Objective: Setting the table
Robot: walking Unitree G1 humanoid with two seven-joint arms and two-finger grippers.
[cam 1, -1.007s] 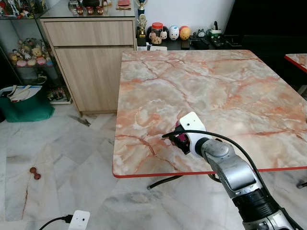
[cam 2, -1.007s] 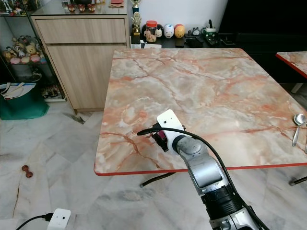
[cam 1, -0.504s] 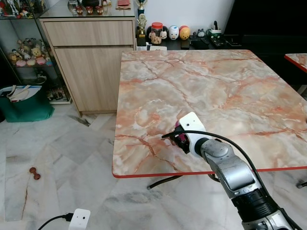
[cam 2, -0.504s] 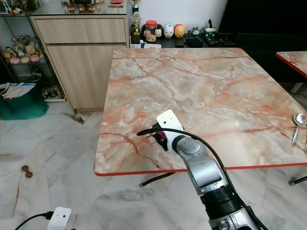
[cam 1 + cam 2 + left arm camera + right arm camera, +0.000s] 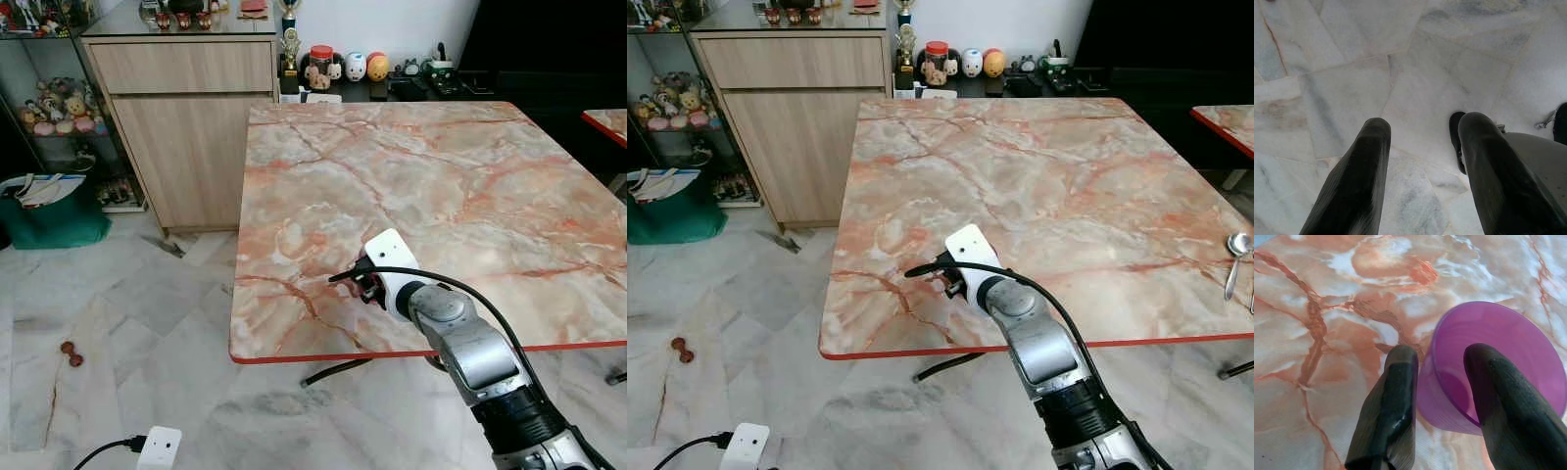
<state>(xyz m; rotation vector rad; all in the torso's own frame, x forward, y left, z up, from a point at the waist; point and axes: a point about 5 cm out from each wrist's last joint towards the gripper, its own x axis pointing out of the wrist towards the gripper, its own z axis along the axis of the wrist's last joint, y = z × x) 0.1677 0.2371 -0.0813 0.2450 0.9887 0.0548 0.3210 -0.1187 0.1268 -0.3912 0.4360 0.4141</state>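
The table [image 5: 470, 186] is a square top of peach and cream marble with rust-red veins and a thin red rim. Near its front edge, toward the corner closest to the cabinet, the right gripper [image 5: 1442, 396] stands open at a purple cup [image 5: 1498, 357]: one black finger lies outside the cup's wall, the other inside the mouth, with the wall between them. The cup stands upright on the tabletop. From the head views the cup is mostly hidden behind the white wrist [image 5: 392, 257] and its black cable.

A spoon [image 5: 1234, 257] lies at the table's far right edge, well apart from the cup.

Behind the table's left back corner stands a wooden cabinet [image 5: 186, 117] with a drawer on top. Beside the cabinet, further from the table, a glass shelf holds small figurines [image 5: 54, 103], and a green bag [image 5: 49, 215] sits on the floor below. Behind the table's back edge a low dark shelf carries a jar [image 5: 320, 59], a trophy [image 5: 289, 44] and round toys [image 5: 366, 67]. The floor [image 5: 127, 323] is pale grey marble tile; the white top of the left wrist hangs over it off the table's front left corner.

The left gripper [image 5: 1422, 161] hangs over the floor with its fingers spread.
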